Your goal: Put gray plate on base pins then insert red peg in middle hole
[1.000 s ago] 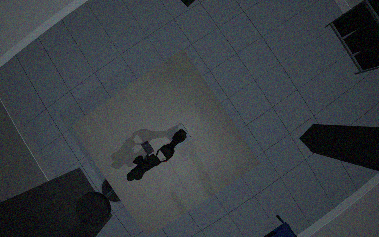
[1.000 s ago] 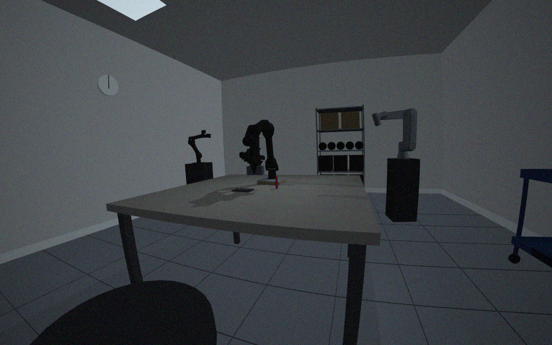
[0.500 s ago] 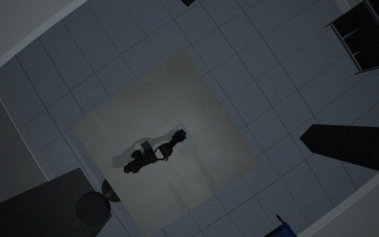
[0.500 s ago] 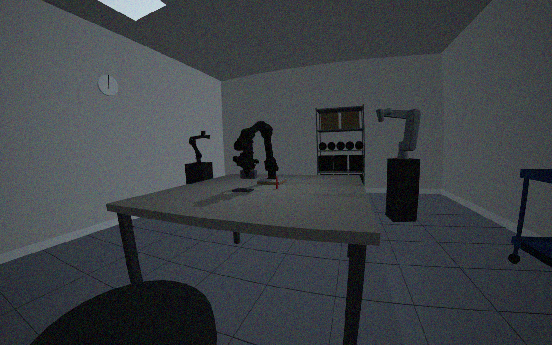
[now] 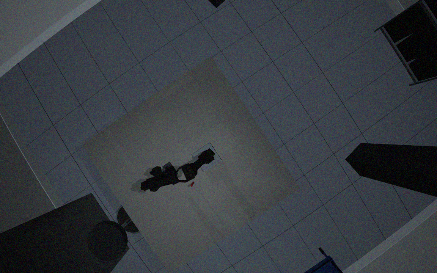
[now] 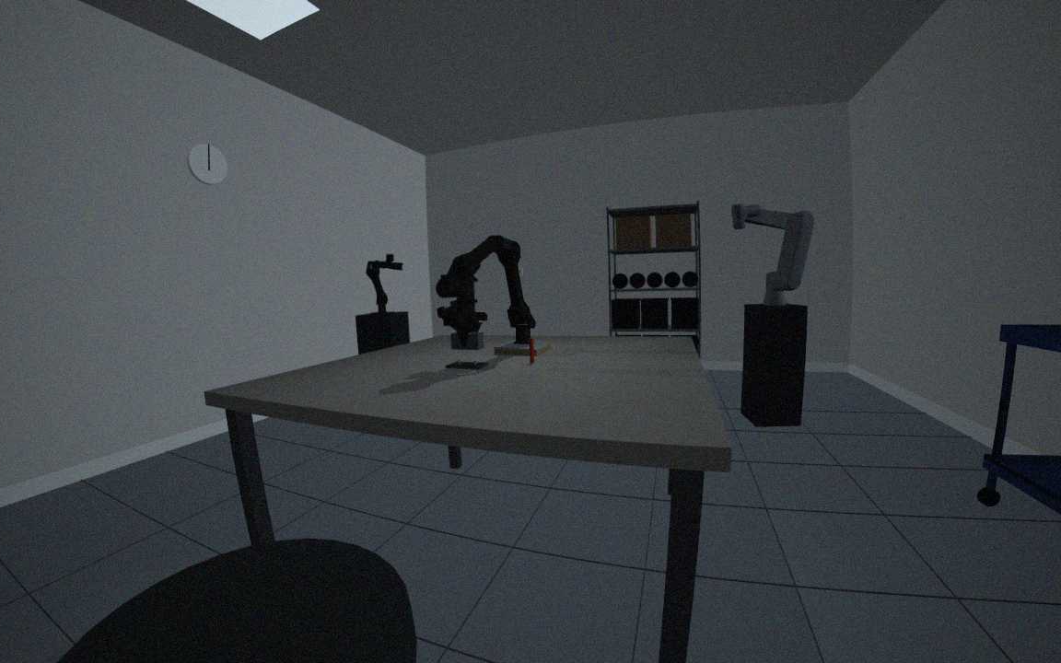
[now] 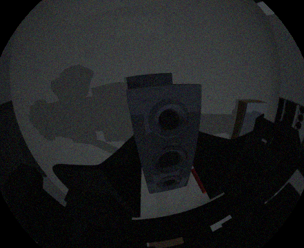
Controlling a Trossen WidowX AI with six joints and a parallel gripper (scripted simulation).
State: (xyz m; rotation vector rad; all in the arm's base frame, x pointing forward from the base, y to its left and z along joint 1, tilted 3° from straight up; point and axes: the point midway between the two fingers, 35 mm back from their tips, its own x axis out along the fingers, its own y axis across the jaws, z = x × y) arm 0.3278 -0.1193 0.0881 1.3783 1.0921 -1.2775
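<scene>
Wrist view: the gripper (image 6: 465, 332) (image 7: 159, 133), part open, hugs the gray plate (image 6: 467, 341) (image 7: 165, 140). Match its end holes to the pins on the base (image 5: 168, 165) (image 6: 466, 365) (image 7: 147, 81), then lower slowly, flat.

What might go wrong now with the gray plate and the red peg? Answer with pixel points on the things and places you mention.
The gray plate (image 6: 469, 340) (image 7: 165, 142) is held above the base (image 5: 168, 164) (image 6: 466, 365) (image 7: 149, 80), so it could drop crooked if let go too soon. Its holes might miss the pins. The red peg (image 5: 192, 184) (image 6: 531, 350) (image 7: 198, 180) stands upright, so a bump could tip it.

The gray plate (image 7: 165, 142) looks matt and smooth.
</scene>
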